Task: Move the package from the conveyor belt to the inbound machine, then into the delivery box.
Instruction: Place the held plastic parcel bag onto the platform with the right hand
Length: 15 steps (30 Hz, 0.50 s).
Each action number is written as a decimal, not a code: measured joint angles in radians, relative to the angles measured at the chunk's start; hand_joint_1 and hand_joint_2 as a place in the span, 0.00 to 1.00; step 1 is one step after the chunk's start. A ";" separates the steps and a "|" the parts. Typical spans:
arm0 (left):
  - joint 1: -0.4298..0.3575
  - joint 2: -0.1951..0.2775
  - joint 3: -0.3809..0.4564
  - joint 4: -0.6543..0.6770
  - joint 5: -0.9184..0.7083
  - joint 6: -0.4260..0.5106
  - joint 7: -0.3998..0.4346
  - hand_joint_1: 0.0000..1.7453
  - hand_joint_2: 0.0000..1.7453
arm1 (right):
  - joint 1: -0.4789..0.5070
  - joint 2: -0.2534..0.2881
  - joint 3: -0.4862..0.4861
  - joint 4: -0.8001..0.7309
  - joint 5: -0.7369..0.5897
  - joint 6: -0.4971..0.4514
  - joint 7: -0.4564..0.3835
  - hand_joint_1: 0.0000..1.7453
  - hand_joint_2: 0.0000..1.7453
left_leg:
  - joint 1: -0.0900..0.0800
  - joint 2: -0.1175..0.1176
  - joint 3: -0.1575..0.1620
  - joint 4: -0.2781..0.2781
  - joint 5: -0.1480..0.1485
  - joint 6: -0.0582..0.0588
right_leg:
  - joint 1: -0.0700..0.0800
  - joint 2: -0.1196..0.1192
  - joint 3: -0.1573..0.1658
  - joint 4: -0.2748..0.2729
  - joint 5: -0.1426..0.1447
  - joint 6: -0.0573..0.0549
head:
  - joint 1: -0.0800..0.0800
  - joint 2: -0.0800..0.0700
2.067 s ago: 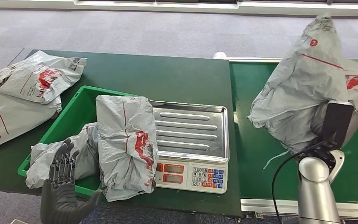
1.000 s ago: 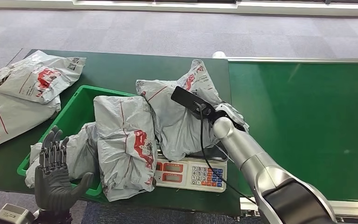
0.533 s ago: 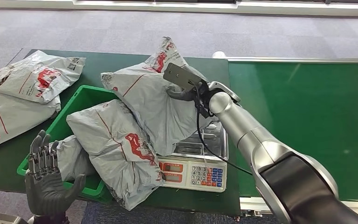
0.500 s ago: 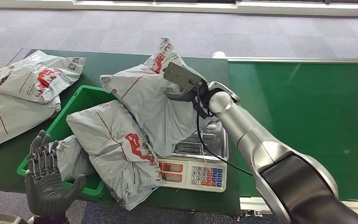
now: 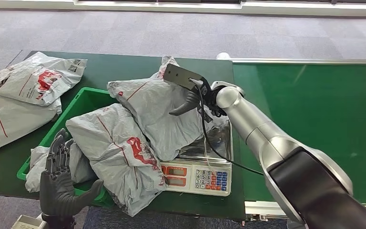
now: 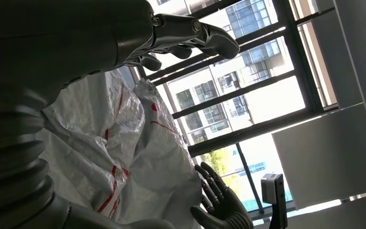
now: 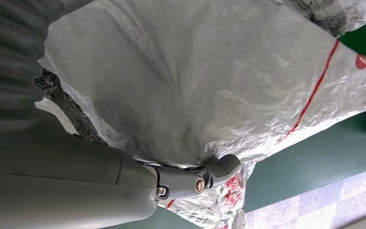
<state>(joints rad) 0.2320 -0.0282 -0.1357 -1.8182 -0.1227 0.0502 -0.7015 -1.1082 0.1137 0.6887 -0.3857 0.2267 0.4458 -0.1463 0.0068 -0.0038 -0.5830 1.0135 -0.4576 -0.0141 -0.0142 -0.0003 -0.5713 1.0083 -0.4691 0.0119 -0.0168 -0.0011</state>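
While our right hand [image 5: 192,102] lets go of the crinkled grey package [image 5: 164,119] over the steel scale [image 5: 208,145], our left hand's [image 5: 59,183] fingers [image 5: 57,151] spread, holding nothing.

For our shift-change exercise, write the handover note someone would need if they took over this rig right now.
Right robot hand: letting go of the grey package, whose lower end lies on the scale tray, leaning against the bags in the bin.
Left robot hand: open, holding nothing, raised at the near edge of the green bin.
Done: package is off the conveyor belt and at the scale.
Left: move it into the green bin, which already holds two grey bags, one overhanging its rim.
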 joint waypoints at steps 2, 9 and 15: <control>-0.006 0.002 -0.004 0.005 -0.002 -0.002 0.000 0.00 1.00 | -0.002 -0.006 0.015 0.000 -0.007 0.001 0.003 0.00 1.00 | 0.000 0.000 0.000 0.000 0.000 0.000 | 0.000 0.000 0.000 0.000 0.000 0.000 | 0.000 0.000; -0.063 0.010 -0.023 0.026 -0.112 -0.007 0.085 0.00 1.00 | -0.012 -0.037 0.100 -0.023 -0.171 0.028 0.104 0.00 1.00 | 0.000 0.000 0.000 0.000 0.001 0.000 | 0.000 -0.001 0.000 0.000 0.001 0.000 | 0.000 0.000; -0.187 0.018 -0.054 0.051 -0.211 -0.005 0.244 0.00 1.00 | -0.022 -0.098 0.193 -0.106 -0.384 -0.027 0.217 0.00 1.00 | 0.000 -0.001 -0.002 0.001 0.003 0.000 | 0.000 -0.001 -0.001 0.000 0.004 0.000 | 0.000 0.000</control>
<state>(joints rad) 0.0446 -0.0099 -0.1896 -1.7670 -0.3339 0.0450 -0.4580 -1.1299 0.0159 0.8817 -0.4914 -0.1574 0.4191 0.0703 0.0068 -0.0047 -0.5848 1.0141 -0.4545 -0.0137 -0.0144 -0.0012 -0.5727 1.0083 -0.4655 0.0123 -0.0168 -0.0011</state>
